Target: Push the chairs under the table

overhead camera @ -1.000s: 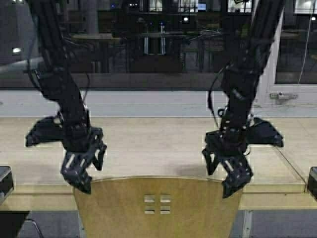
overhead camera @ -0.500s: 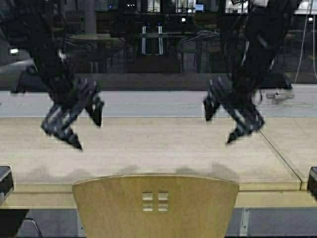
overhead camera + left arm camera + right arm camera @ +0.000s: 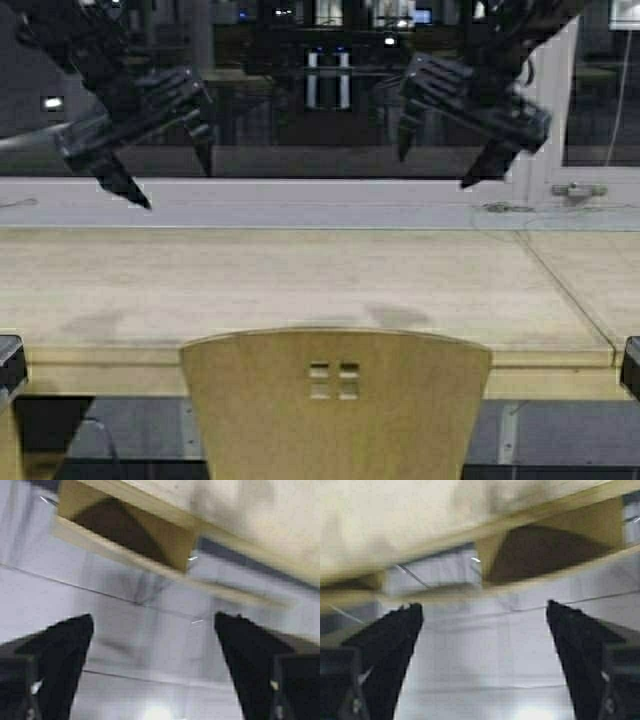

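Note:
One tan chair [image 3: 336,410] stands at the near edge of the view, its curved backrest with four small cut-outs up against the front edge of the long pale table [image 3: 300,280]. Its seat and legs are hidden. My left gripper [image 3: 170,182] hangs open, high over the table's far left, by the window. My right gripper [image 3: 437,167] is open too, high over the far right. Neither touches the chair. From the left wrist, my open left gripper [image 3: 154,617] sees floor between its fingers and a tan wooden edge beyond. The right gripper [image 3: 483,607] sees the same, with a tan wooden edge beyond.
A white sill and dark window [image 3: 320,100] run behind the table. Dark blocks sit at the left edge [image 3: 8,362] and right edge [image 3: 630,366] beside the table front. A sliver of another tan chair [image 3: 6,450] shows at the bottom left. Grey floor lies under the table.
Both arms have risen from the top of the chair's backrest, up and away towards the window. The whole scene has shifted slightly, so the robot has moved a little.

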